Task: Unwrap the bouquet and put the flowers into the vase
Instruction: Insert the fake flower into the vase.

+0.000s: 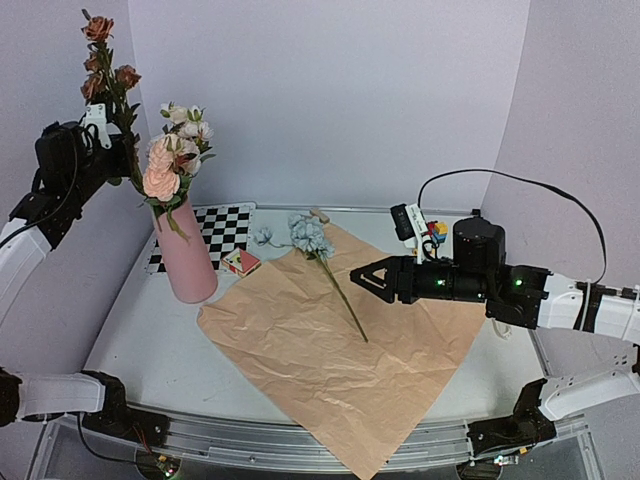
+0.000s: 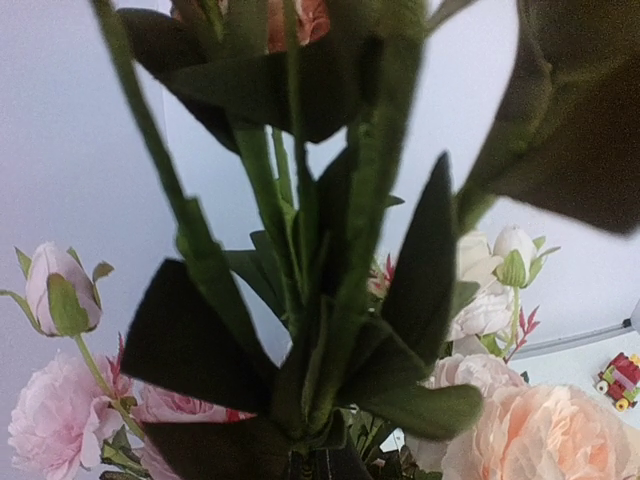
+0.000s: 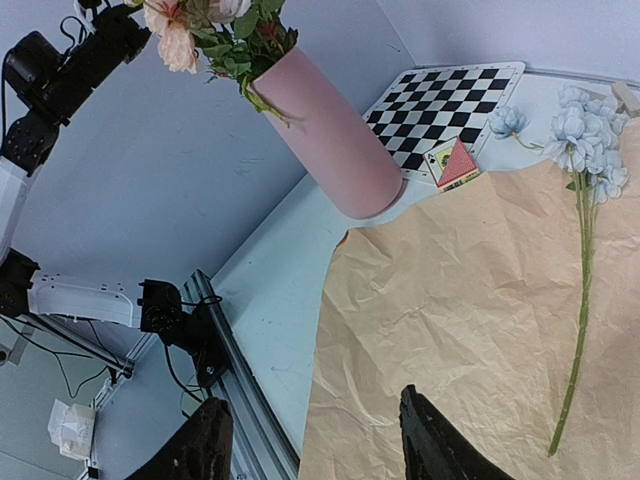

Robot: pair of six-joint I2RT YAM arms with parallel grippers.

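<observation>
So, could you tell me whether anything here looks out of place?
One pale blue flower lies loose on the flattened kraft paper, apart from the blooms standing in the pink vase. The left pincer holds a rust-brown stem high beside those blooms. Nothing looks spilled or damaged.

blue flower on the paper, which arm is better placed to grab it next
Right: the open right hand hovers beside the blue flower, while the left hand is by the vase, shut on rust-brown flowers.
</observation>
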